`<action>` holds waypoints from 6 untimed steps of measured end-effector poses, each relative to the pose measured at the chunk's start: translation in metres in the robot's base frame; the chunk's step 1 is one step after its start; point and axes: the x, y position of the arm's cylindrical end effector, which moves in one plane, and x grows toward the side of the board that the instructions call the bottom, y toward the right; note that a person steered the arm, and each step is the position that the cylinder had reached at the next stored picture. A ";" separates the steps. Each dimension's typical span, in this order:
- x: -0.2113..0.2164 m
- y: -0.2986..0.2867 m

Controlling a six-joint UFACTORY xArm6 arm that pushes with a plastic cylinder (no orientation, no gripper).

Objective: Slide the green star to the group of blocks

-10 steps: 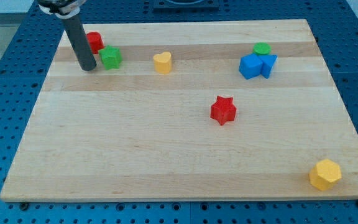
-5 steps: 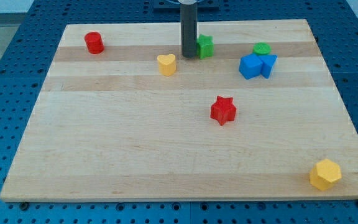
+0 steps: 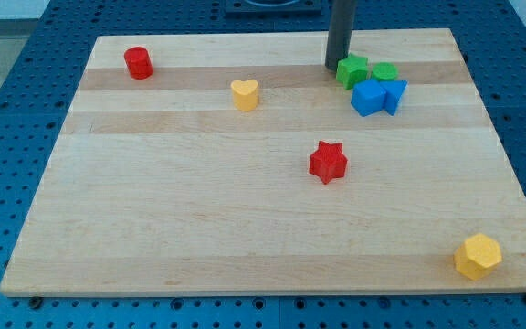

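Observation:
The green star (image 3: 352, 70) sits near the view's top right, touching the group of blocks: a green round block (image 3: 385, 72), a blue cube (image 3: 369, 97) and a blue block (image 3: 394, 95). My tip (image 3: 335, 66) stands just left of the green star, touching or nearly touching its upper left side.
A red cylinder (image 3: 138, 62) sits at the top left. A yellow heart (image 3: 244, 93) lies left of centre near the top. A red star (image 3: 328, 162) lies mid-board. A yellow hexagon (image 3: 478, 256) sits at the bottom right corner of the wooden board (image 3: 199, 210).
My tip swept from the top left towards the right, pushing the green star from beside the red cylinder across to the group. The yellow heart shifted slightly.

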 end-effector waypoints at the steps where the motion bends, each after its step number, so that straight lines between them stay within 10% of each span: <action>1: 0.006 -0.003; 6: 0.019 0.003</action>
